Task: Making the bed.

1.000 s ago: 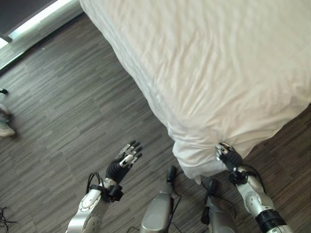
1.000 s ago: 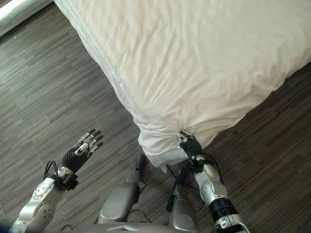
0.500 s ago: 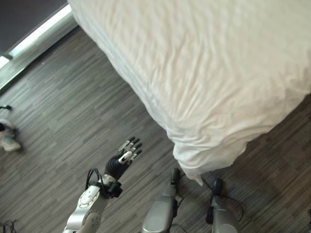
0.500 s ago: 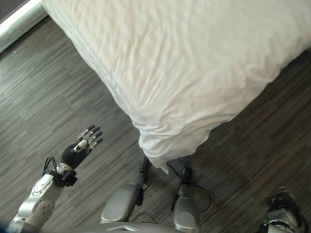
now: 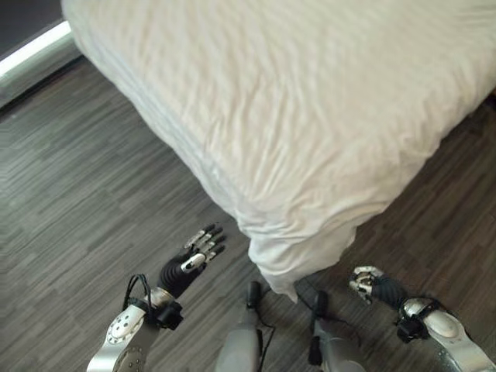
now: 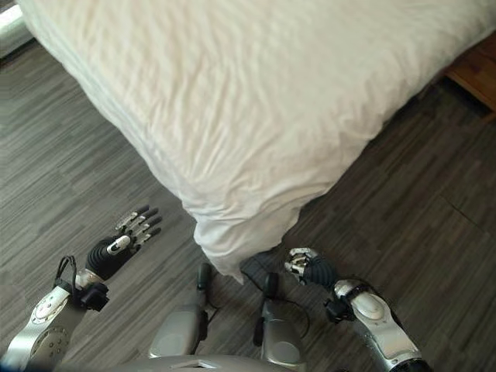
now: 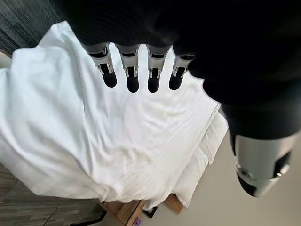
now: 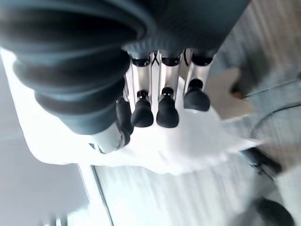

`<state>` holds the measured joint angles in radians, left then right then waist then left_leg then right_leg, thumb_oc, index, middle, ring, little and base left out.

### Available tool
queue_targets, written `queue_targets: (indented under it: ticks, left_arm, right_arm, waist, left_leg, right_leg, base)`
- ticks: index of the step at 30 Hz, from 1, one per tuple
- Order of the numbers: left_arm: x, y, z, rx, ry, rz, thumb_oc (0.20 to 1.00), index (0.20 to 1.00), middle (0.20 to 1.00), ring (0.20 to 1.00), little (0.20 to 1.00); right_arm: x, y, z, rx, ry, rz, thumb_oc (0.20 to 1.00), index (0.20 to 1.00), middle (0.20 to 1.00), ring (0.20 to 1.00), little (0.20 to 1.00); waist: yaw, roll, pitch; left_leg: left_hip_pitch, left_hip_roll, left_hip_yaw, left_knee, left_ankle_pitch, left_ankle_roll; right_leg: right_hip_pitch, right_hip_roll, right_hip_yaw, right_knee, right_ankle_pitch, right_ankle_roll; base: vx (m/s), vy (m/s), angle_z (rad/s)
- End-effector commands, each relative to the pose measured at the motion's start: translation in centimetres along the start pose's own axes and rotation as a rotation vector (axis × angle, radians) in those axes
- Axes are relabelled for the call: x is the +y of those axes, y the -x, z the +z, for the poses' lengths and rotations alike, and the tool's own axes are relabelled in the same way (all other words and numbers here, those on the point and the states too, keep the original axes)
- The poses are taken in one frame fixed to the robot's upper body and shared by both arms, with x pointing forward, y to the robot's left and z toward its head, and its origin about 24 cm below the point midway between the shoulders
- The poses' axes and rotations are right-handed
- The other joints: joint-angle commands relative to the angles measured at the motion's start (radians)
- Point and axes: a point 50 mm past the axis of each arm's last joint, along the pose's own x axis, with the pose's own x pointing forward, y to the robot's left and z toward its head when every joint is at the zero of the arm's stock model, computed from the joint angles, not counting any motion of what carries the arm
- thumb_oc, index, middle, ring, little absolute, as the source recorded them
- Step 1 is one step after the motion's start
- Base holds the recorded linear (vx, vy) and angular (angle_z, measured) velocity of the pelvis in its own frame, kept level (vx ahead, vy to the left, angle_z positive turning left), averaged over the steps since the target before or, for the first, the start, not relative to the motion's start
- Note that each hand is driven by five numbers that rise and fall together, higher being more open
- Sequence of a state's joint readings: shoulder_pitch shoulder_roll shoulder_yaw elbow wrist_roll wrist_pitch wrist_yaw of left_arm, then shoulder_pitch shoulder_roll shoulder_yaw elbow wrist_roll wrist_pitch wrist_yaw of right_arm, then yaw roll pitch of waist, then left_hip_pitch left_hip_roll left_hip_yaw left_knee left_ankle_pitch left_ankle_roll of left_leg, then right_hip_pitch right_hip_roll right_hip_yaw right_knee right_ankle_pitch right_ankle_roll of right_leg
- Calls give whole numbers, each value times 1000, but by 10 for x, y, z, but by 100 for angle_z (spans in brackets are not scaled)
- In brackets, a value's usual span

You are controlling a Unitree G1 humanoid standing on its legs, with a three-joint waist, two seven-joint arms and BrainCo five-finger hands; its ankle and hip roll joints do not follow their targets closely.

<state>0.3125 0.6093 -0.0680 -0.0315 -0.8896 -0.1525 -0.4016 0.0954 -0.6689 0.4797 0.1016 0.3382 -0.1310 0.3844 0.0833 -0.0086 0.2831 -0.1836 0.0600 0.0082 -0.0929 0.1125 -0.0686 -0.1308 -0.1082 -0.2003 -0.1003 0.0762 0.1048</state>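
A bed under a white duvet takes up the upper part of both eye views. Its near corner hangs down over the dark floor in a wrinkled fold. My left hand hovers over the floor to the left of that corner, open, fingers straight and pointing at the duvet. To the right of the corner and a little nearer to me, my right hand is over the floor with its fingers curled and nothing in them. Neither hand touches the cloth.
Dark wood-plank floor runs along the bed's left side and around its foot. A bright strip lies along the wall at upper left. A brown wooden piece shows past the bed at upper right.
The right hand has come off the hanging duvet corner, drawn back to the right, and is now curled over the floor. The camera has shifted; the left hand stays open.
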Motion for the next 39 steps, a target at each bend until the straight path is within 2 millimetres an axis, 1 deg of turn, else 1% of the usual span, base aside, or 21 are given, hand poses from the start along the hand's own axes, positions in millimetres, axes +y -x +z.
queue_targets:
  ticks: [1,2,5,13,17,18,19,22,23,24,26,27,28,29,30,32,33,34,37,38,39]
  left_arm:
    - [11,8,19,-91,-56,39,1000,1000,1000,1000,1000]
    - [15,10,26,-108,-92,63,1000,1000,1000,1000,1000]
    - [18,9,36,-147,-123,78,1000,1000,1000,1000,1000]
    - [19,0,43,-226,-120,130,1000,1000,1000,1000,1000]
    - [21,-3,48,-271,-112,173,1000,1000,1000,1000,1000]
    - [20,-2,45,-274,-100,191,1000,1000,1000,1000,1000]
    - [20,-2,45,-275,-100,190,1000,1000,1000,1000,1000]
    - [14,-9,34,-254,-60,200,1000,1000,1000,1000,1000]
    - [14,-8,32,-253,-43,208,1000,1000,1000,1000,1000]
    - [14,-8,32,-253,-43,208,1000,1000,1000,1000,1000]
    - [13,-8,25,-244,-8,213,1000,1000,1000,1000,1000]
    - [13,-8,25,-244,-8,213,1000,1000,1000,1000,1000]
    - [11,-10,24,-240,-5,204,1000,1000,1000,1000,1000]
    - [11,-10,24,-240,-5,203,1000,1000,1000,1000,1000]
    - [7,-14,23,-247,22,188,1000,1000,1000,1000,1000]
    - [2,-21,26,-258,16,148,1000,1000,1000,1000,1000]
    - [-1,-24,29,-263,3,126,1000,1000,1000,1000,1000]
    - [-1,-24,29,-264,3,125,1000,1000,1000,1000,1000]
    - [-4,-26,36,-293,-4,105,1000,1000,1000,1000,1000]
    - [-5,-28,40,-308,-2,92,1000,1000,1000,1000,1000]
    - [-5,-28,40,-309,-2,92,1000,1000,1000,1000,1000]
  right_arm:
    - [14,-22,11,-62,51,112,200,200,200,200,200]
    - [29,-40,12,-42,92,190,200,200,200,200,200]
    - [34,-63,15,-10,194,226,200,200,200,200,200]
    - [56,-114,75,-173,331,300,200,200,200,200,200]
    - [37,-120,85,-185,336,183,200,200,200,200,200]
    - [12,-116,83,-191,219,39,200,200,200,200,200]
    - [11,-116,83,-191,219,39,200,200,200,200,200]
    - [-28,-114,61,-89,114,-200,200,200,200,200,200]
    - [-47,-103,41,-23,56,-323,200,200,200,200,200]
    - [-47,-103,41,-23,56,-323,200,200,200,200,200]
    - [-68,-75,-7,142,-65,-490,200,200,200,200,200]
    - [-68,-75,-7,142,-65,-490,200,200,200,200,200]
    - [-77,-58,-31,230,-146,-584,200,200,200,200,200]
    - [-77,-58,-31,230,-146,-584,200,200,200,200,200]
    - [-87,-31,-61,353,-254,-714,200,200,200,200,200]
    - [-81,11,-102,573,-244,-767,200,200,200,200,200]
    - [-71,41,-127,668,-336,-831,200,200,200,200,200]
    - [-71,41,-127,667,-336,-832,200,200,200,200,200]
    - [-55,81,-153,763,-460,-919,200,200,200,200,200]
    - [-46,110,-166,811,-535,-994,200,200,200,200,200]
    - [-46,110,-166,810,-535,-995,200,200,200,200,200]
  waist:
    - [37,6,3]
    - [64,15,4]
    - [100,25,16]
    - [191,34,65]
    - [208,38,89]
    - [212,44,106]
    - [211,44,104]
    - [210,68,136]
    - [201,76,152]
    - [201,76,153]
    - [187,88,176]
    - [187,88,176]
    - [184,95,184]
    - [184,95,184]
    - [176,109,197]
    - [158,106,205]
    - [138,100,203]
    - [138,100,201]
    - [109,91,191]
    - [85,83,177]
    - [85,83,175]
  left_leg:
    - [17,-43,38,6,-20,23]
    - [14,-45,22,6,-17,24]
    - [9,-47,6,6,-15,22]
    - [-37,-45,-32,11,8,14]
    - [-78,-41,-55,17,22,6]
    - [-105,-38,-63,20,28,3]
    - [-109,-38,-64,19,31,4]
    - [-142,-36,-69,25,37,4]
    - [-156,-35,-68,28,40,5]
    - [-155,-35,-68,28,40,5]
    - [-182,-38,-69,37,40,8]
    - [-183,-38,-69,37,40,8]
    - [-193,-40,-70,38,41,8]
    - [-193,-40,-70,39,41,8]
    - [-205,-43,-71,36,44,8]
    - [-203,-42,-59,32,42,10]
    - [-196,-42,-55,31,37,12]
    - [-200,-43,-56,31,40,13]
    - [-180,-43,-48,27,28,16]
    - [-165,-42,-41,25,20,17]
    - [-169,-43,-42,24,24,18]
  right_leg:
    - [29,-49,-31,14,-1,46]
    - [33,-51,-44,16,-6,46]
    - [36,-53,-60,17,-9,46]
    - [24,-51,-108,16,-2,39]
    - [6,-48,-116,14,0,35]
    - [-15,-45,-120,15,-1,31]
    - [-19,-45,-121,14,2,31]
    - [-47,-40,-104,15,4,23]
    - [-59,-39,-98,17,3,21]
    - [-59,-39,-98,17,3,21]
    - [-82,-42,-95,25,3,17]
    - [-82,-42,-95,25,3,17]
    - [-91,-44,-95,27,3,17]
    - [-91,-44,-95,27,3,17]
    - [-105,-47,-95,25,9,19]
    - [-112,-44,-84,23,9,21]
    - [-109,-44,-77,22,6,22]
    - [-113,-45,-78,21,9,22]
    - [-104,-45,-67,21,1,22]
    - [-97,-45,-61,22,-4,22]
    - [-100,-46,-61,22,-2,22]
  base:
    - [10,-24,29]
    - [9,-24,25]
    - [-30,-24,24]
    - [-38,-28,21]
    - [-38,-36,23]
    - [-51,-11,25]
    - [-60,9,27]
    - [-36,13,21]
    - [-9,14,5]
    - [-10,19,5]
    - [-12,6,2]
    - [0,0,0]
    - [0,0,0]
    - [0,0,0]
    - [-3,29,8]
    - [31,41,1]
    - [39,29,-5]
    - [54,18,0]
    - [61,27,-2]
    - [47,29,-8]
    - [46,32,-10]
